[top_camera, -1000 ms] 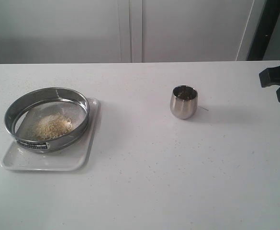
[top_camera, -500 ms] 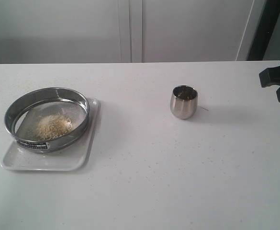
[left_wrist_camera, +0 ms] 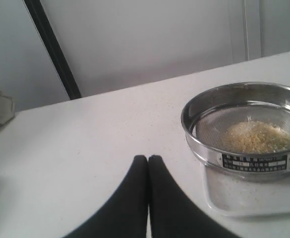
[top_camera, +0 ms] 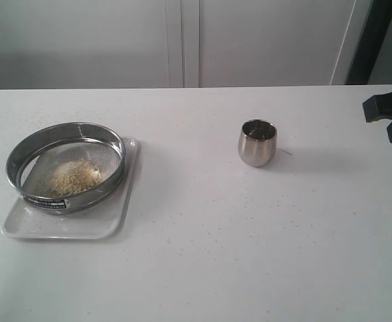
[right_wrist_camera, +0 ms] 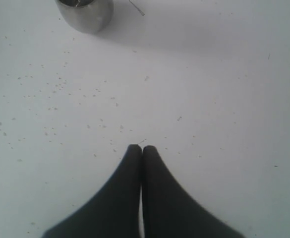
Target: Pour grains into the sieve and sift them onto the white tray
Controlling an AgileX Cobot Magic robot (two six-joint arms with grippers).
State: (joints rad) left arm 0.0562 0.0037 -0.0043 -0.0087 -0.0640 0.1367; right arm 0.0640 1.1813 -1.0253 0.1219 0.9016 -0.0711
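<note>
Worry: could've nudged the sieve off the white tray, lower left, dumping grains over the desk. Left tool, right tool clenched, empty.

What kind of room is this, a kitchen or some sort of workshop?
Probably a lab or test bench rather than a real kitchen: a plain white table, blank white wall panels behind it, and a sieve of grains on a white tray, plus a steel cup.
</note>
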